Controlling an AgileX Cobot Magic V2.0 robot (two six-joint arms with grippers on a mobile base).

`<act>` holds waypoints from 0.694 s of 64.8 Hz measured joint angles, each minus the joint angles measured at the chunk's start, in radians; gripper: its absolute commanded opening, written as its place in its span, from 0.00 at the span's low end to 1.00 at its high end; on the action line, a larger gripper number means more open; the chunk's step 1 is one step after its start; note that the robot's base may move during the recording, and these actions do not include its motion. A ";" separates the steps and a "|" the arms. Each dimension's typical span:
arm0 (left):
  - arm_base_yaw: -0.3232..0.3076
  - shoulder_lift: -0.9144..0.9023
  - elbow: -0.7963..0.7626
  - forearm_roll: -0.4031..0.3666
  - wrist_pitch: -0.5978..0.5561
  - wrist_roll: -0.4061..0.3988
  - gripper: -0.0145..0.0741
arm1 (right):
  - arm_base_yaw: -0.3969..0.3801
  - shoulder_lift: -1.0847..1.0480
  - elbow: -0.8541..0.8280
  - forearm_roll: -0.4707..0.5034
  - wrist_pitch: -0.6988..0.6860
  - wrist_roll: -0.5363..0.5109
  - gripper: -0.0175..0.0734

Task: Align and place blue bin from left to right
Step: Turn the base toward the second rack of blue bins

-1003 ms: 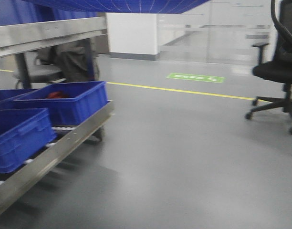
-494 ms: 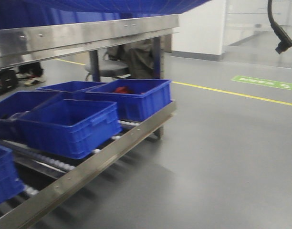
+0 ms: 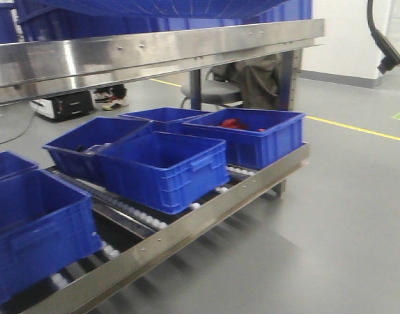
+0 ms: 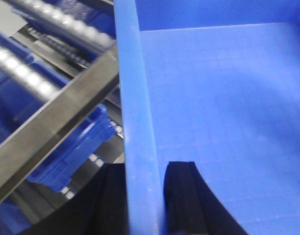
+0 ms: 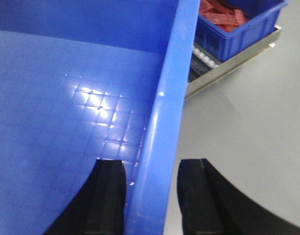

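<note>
Since a second ago the front view has swung left: the steel rack [image 3: 154,46], then confined to the left side, now spans the picture. The blue bin [image 3: 167,6] hangs at the top edge above the rack's upper rail, showing only its grid-patterned underside. Only the wrist views show its smooth inside floor and thick rim. The left gripper [image 4: 146,196] has its black fingers pressed on either face of the bin's left rim. The right gripper [image 5: 152,196] clamps the right rim likewise. Below, ribbed blue crates [image 3: 164,167] sit on white rollers [image 3: 131,212]. The far crate [image 3: 252,134] holds red items, which the right wrist also sees.
</note>
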 measured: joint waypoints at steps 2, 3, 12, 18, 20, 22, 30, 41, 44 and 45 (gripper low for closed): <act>0.000 0.000 0.000 0.000 0.000 0.000 0.15 | 0.000 0.000 0.000 0.000 0.000 0.000 0.11; 0.000 0.000 0.000 0.000 0.000 0.000 0.15 | 0.000 0.000 0.000 0.000 0.000 0.000 0.11; 0.000 0.000 0.000 0.000 0.000 0.000 0.15 | 0.000 0.000 0.000 0.000 0.000 0.000 0.11; 0.000 0.000 0.000 0.000 0.000 0.000 0.15 | 0.000 0.000 0.000 0.000 0.000 0.000 0.11; 0.000 0.000 0.000 0.000 0.000 0.000 0.15 | 0.000 0.000 0.000 0.000 0.000 0.000 0.11; 0.000 0.000 0.000 0.000 0.000 0.000 0.15 | 0.000 0.000 0.000 0.000 0.000 0.000 0.11; 0.000 0.000 0.000 0.000 0.000 0.000 0.15 | 0.000 0.000 0.000 0.000 0.000 0.000 0.11; 0.000 0.000 0.000 0.000 0.000 0.000 0.15 | 0.000 0.000 0.000 0.000 0.000 0.000 0.11; 0.000 0.000 0.000 0.000 0.000 0.000 0.15 | 0.000 0.000 0.000 0.000 0.000 0.000 0.11; 0.000 0.000 0.000 0.000 0.000 0.000 0.15 | 0.000 0.000 0.000 0.000 0.000 0.000 0.11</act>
